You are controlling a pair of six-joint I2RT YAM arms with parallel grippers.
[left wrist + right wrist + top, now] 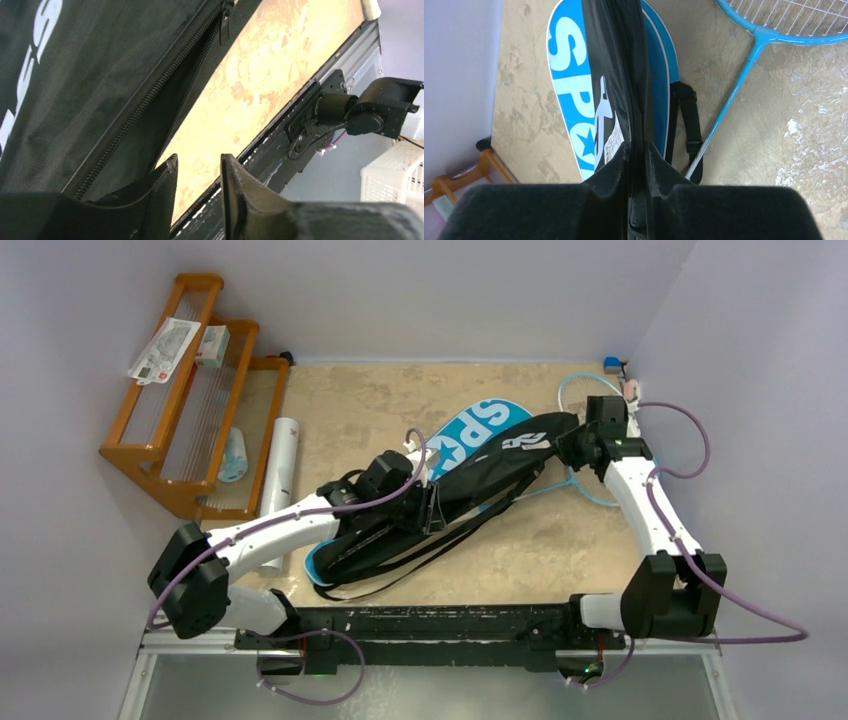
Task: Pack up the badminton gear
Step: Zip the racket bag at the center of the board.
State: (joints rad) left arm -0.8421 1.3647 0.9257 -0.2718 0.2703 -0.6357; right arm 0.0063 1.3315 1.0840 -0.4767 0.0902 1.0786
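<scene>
Where your right gripper (638,150) bites: black cover (611,50) edge, pinched tight.
Your left gripper (198,167): jaws apart, empty, near the zip (145,102).

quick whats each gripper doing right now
left gripper: open, nothing between its fingers
right gripper: closed on the edge of the black cover

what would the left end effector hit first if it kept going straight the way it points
The left end effector would probably meet bare tabletop, just beside the black cover; depth is unclear.
</scene>
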